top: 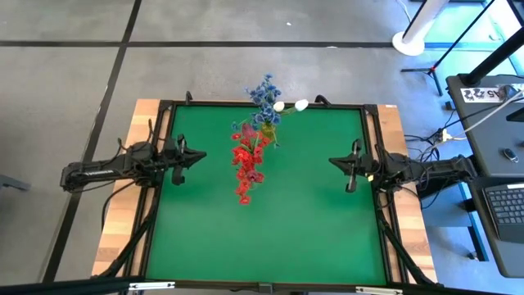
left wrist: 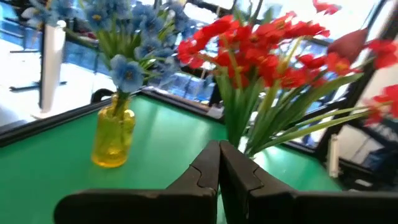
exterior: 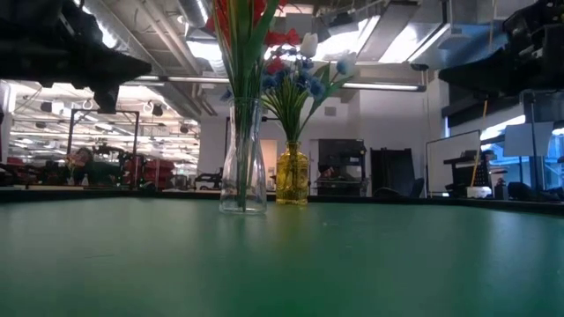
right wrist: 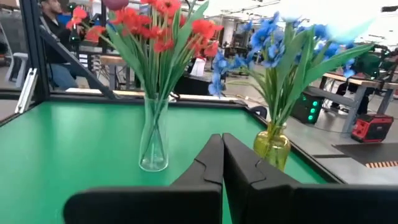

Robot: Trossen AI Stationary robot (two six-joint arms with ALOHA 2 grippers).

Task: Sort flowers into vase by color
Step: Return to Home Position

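Note:
A clear glass vase (right wrist: pixel 153 134) stands on its base on the green table and holds red flowers (top: pixel 246 164) on green stems. Beside it, toward the far edge, a yellow vase (left wrist: pixel 114 137) holds blue flowers (top: pixel 264 94) and white buds (top: pixel 291 105). My left gripper (top: pixel 203 155) sits shut at the table's left side, pointing level toward the vases. My right gripper (top: pixel 332 161) sits shut at the right side, likewise pointing at them. Both are well clear of the vases, and neither has anything between its fingers.
A black rail (top: pixel 270 104) frames the green mat, with wooden table edges outside it. A desk with a laptop (top: pixel 503 205) stands to the right of the table. A person (right wrist: pixel 53 37) sits in the room beyond the table.

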